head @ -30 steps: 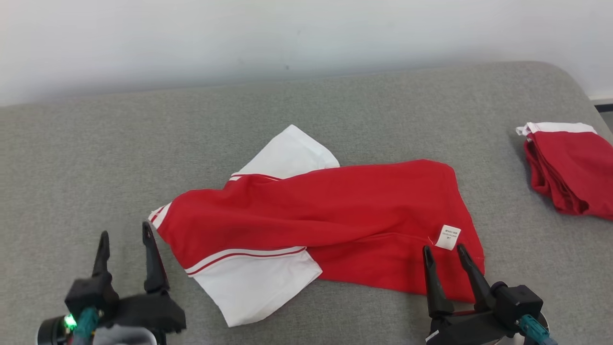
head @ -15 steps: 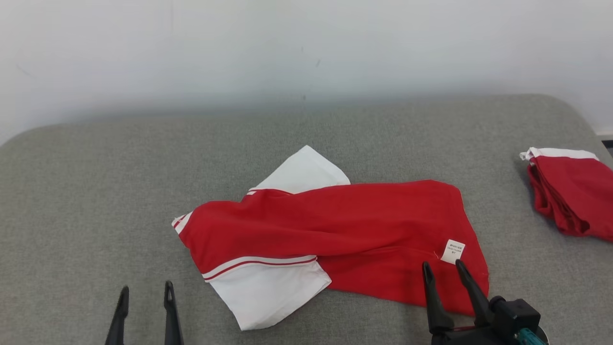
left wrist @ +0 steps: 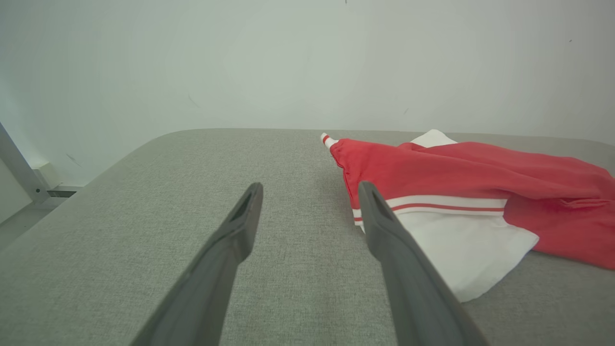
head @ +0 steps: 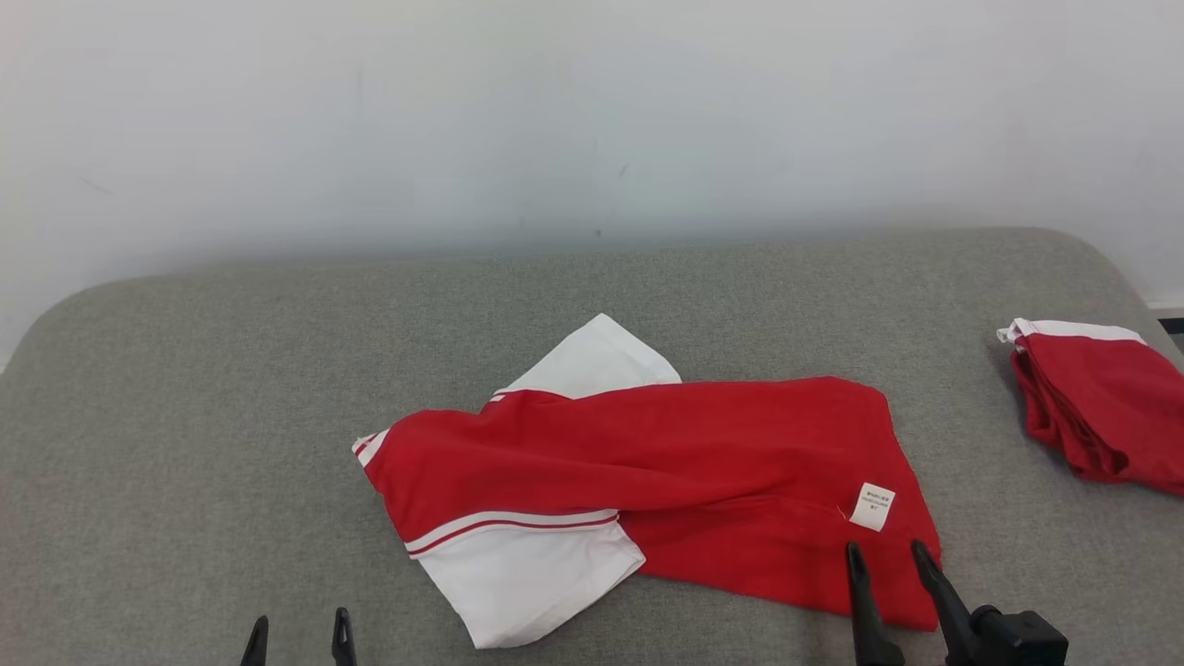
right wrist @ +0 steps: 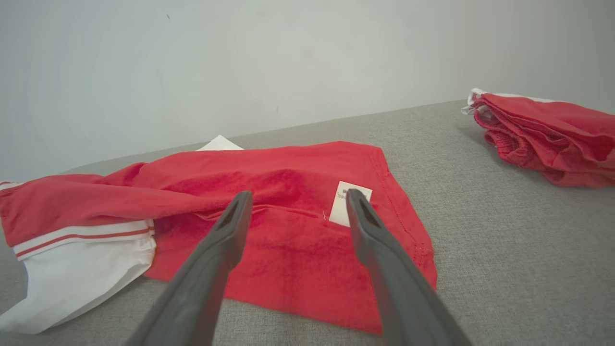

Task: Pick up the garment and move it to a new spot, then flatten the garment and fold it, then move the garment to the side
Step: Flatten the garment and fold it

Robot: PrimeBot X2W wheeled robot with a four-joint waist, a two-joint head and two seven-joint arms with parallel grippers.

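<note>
- Garment [head: 666,453], red with white sleeves, lies rumpled on the grey surface [head: 185,416].
- Left end effector [head: 299,634]: fingers apart, near its sleeve.
- Right end effector [head: 885,555]: fingers apart, at its hem.

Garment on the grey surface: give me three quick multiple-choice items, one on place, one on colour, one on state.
1. Where on the garment is the white label?
A by the right pincer
B its far left end
C its middle
2. Sleeve colour?
A blue
B white
C black
3. The left pincer is:
A shut on cloth
B shut, empty
C open, empty
Key: A, the label lies just ahead of the right pincer; B, both sleeves show white; C, its jaws stand apart over bare grey surface.
</note>
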